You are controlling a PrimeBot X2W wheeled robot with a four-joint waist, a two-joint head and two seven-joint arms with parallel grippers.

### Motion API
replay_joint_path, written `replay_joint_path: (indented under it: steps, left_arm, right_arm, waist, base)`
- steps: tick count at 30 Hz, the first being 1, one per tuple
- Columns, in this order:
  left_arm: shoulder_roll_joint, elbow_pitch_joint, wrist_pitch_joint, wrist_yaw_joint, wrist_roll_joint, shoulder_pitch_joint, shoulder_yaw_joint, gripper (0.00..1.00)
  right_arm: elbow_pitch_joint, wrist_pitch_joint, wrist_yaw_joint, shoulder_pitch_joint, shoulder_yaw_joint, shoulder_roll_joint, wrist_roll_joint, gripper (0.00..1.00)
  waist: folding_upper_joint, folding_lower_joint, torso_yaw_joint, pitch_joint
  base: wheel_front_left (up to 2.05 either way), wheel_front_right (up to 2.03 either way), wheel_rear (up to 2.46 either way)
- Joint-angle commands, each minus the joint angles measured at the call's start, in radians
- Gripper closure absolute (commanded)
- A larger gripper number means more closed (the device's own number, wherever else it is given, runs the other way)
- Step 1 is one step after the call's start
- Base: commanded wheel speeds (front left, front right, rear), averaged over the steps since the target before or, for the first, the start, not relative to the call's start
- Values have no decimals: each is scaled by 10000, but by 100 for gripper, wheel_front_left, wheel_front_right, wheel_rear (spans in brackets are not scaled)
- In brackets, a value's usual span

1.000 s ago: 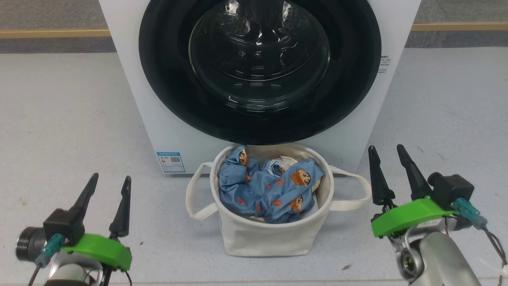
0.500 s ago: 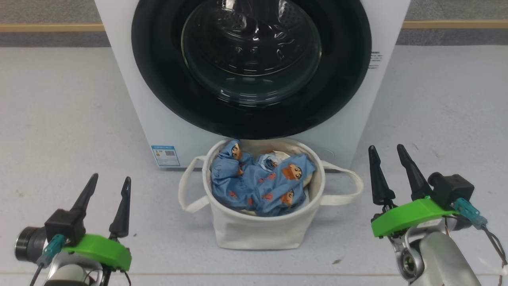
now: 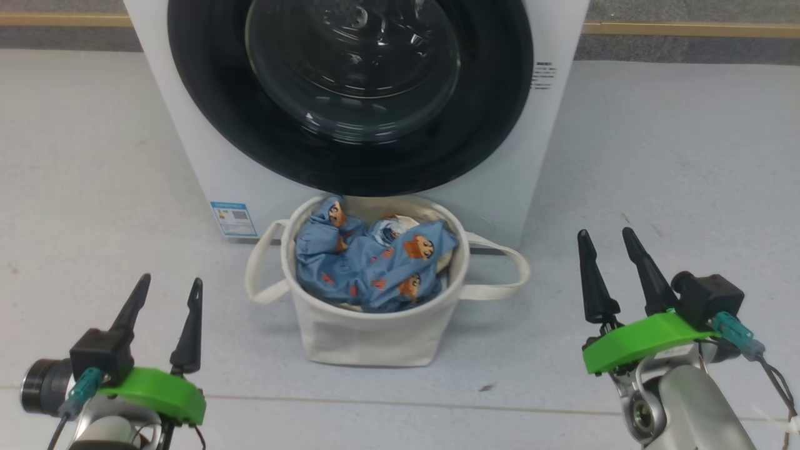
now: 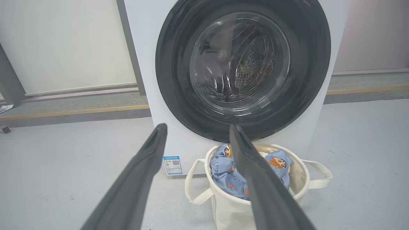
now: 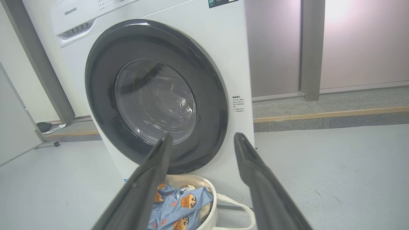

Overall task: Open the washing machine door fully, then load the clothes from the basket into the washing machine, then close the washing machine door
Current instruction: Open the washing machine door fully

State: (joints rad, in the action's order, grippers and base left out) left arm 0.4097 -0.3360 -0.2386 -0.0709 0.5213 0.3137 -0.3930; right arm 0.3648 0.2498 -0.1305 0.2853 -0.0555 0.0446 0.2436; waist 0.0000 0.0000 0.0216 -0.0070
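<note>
While both grippers [image 3: 173, 279] [image 3: 604, 231] gape, basket [image 3: 375, 340] sits btwn.

The washing machine [image 5: 230, 48] is white, with small dark print on its front and a blue sticker [image 3: 233, 219] low down. Its door [image 3: 351, 75] has a wide glossy black rim around clear glass, and grey perforated steel shows through the glass. The basket [image 3: 369, 337] is plain cream, handles included. The clothes [image 3: 369, 269] are light blue, printed with orange-brown cartoon faces and small red marks, possibly hatched. A bit of cream cloth lies among them. The floor [image 3: 656, 156] is pale grey with a few dark specks, edged by a tan strip [image 3: 687, 28]. The left gripper [image 3: 173, 281] and the right gripper [image 3: 605, 233] have black fingers above bright green brackets and teal plugs.
</note>
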Motion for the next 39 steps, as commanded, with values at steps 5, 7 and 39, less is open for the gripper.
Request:
replay_joint_path:
  steps: [5, 7, 39]
  left_arm:
    - [421, 313, 12, -107, 162, 639, 444, 0]
    - [429, 336, 1, -117, 180, 645, 460, 0]
    - [155, 515, -224, 146, -60, 446, 639, 0]
  right_arm:
    - [-303, 120, -2, 444, -313, 56, 33, 0]
    - [-303, 120, -2, 454, -316, 56, 24, 0]
    - [-317, 120, -2, 469, -254, 56, -28, 0]
  waist:
    - [0, 0, -1, 65]
    - [0, 0, -7, 76]
    - [0, 0, -113, -63]
  base:
    - [111, 134, -246]
    - [114, 132, -246]
    - [57, 63, -120]
